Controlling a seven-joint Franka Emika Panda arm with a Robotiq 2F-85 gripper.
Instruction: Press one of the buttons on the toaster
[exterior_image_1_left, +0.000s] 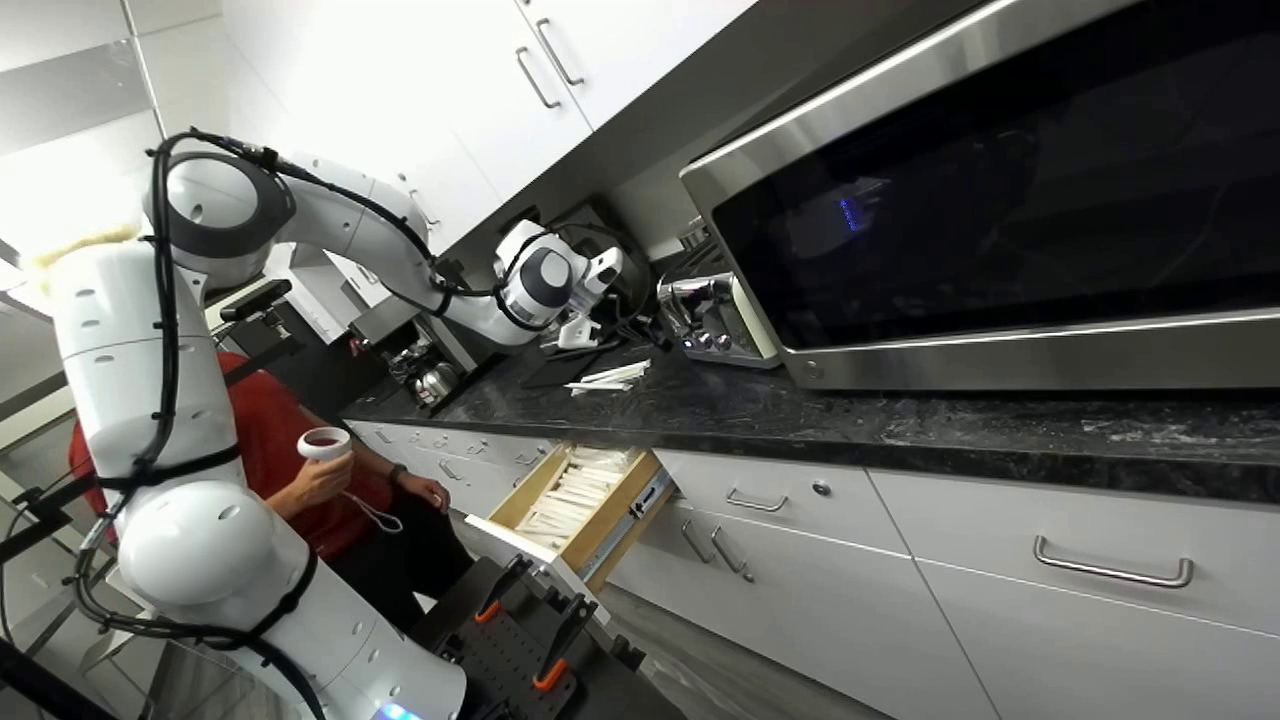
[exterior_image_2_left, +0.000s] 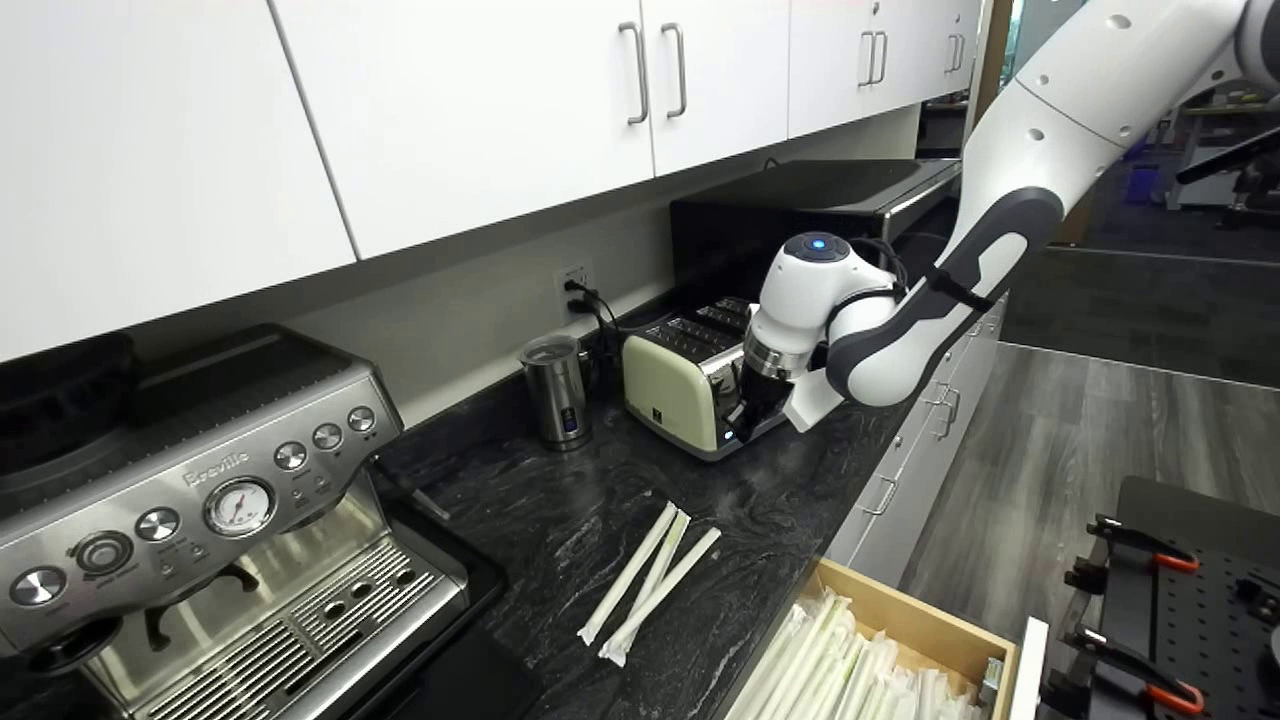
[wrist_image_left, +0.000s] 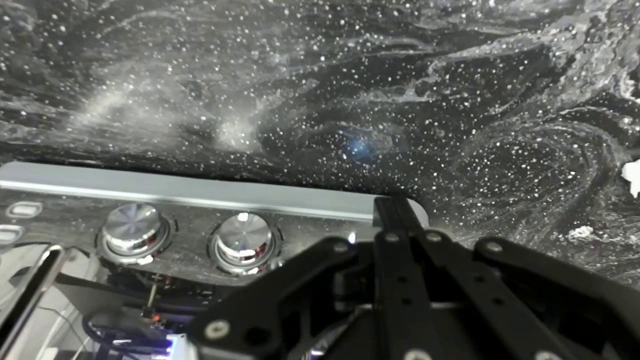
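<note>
The toaster (exterior_image_1_left: 690, 300) has a chrome front and a cream end panel; it also shows in an exterior view (exterior_image_2_left: 665, 390), with slots on top. In the wrist view its front (wrist_image_left: 190, 215) shows two round chrome knobs (wrist_image_left: 245, 237) and small rectangular buttons (wrist_image_left: 24, 209) at the left edge. A small bluish-white light (wrist_image_left: 352, 237) shines beside my fingers. My gripper (wrist_image_left: 397, 202) is shut and empty, fingertips together over the toaster's lower front corner. In an exterior view the gripper (exterior_image_2_left: 742, 412) is close to the front. Whether it touches cannot be told.
A large oven (exterior_image_1_left: 1000, 200) stands beside the toaster. A metal jug (exterior_image_2_left: 557, 390) and a coffee machine (exterior_image_2_left: 230, 490) stand on its other side. Wrapped straws (exterior_image_2_left: 655, 585) lie on the dark counter. An open drawer (exterior_image_1_left: 615, 520) holds more. A person in red (exterior_image_1_left: 300, 440) stands near the arm.
</note>
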